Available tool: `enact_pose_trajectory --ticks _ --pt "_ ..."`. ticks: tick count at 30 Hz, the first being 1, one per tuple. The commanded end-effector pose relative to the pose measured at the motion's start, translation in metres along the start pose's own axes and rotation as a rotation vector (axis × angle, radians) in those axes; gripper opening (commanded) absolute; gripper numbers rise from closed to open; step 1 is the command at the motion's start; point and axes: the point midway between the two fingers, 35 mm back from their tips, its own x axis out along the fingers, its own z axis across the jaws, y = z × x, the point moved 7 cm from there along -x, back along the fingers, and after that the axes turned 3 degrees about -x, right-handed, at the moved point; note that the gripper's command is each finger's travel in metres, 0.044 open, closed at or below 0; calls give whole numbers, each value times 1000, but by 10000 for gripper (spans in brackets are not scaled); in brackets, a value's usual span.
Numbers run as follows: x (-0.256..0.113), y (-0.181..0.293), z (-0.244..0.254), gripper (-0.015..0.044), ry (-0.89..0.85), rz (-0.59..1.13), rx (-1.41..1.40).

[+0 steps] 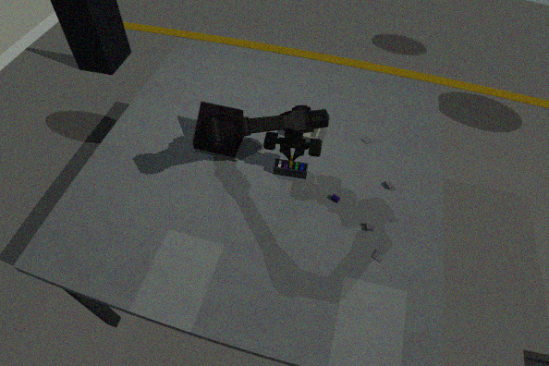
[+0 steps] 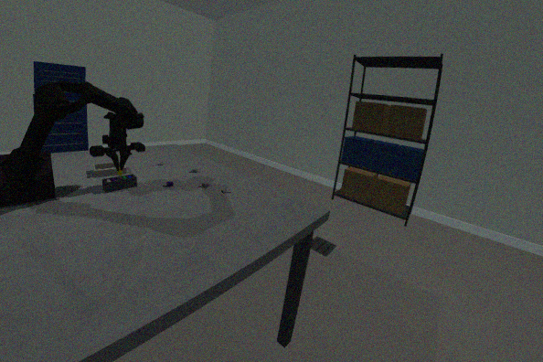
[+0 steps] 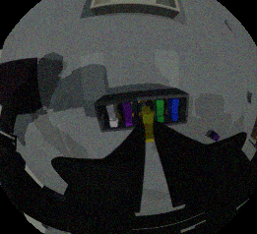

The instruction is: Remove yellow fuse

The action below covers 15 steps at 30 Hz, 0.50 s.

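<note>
My gripper (image 1: 291, 158) (image 2: 121, 169) (image 3: 148, 126) points down over the fuse block and is shut on the yellow fuse (image 1: 291, 164) (image 2: 120, 173) (image 3: 148, 118). The fuse is upright and raised above its neighbours, over the middle slot; whether its lower end is fully clear I cannot tell. The dark fuse block (image 1: 289, 173) (image 2: 120, 185) (image 3: 145, 93) also holds a white fuse (image 3: 112, 115), a purple fuse (image 3: 127, 114), a green fuse (image 3: 160, 110) and a blue fuse (image 3: 175, 109). The pale tray (image 2: 96, 175) (image 3: 135, 9) lies behind the block, largely hidden by the arm in the top view.
A small purple and dark object (image 1: 335, 198) (image 2: 169, 184) (image 3: 213, 135) lies right of the block. Several other small pieces lie farther right, including one grey piece (image 1: 387, 185) and one dark piece (image 1: 366, 227). The arm's base (image 1: 217, 129) stands left of the block.
</note>
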Motion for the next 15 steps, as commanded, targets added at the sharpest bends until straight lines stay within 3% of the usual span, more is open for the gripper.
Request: enact_pose_trajectory --ticks 1,15 --pt "-2 0 0 0 -2 -3 4" --pt "-24 0 0 0 -3 -4 3"
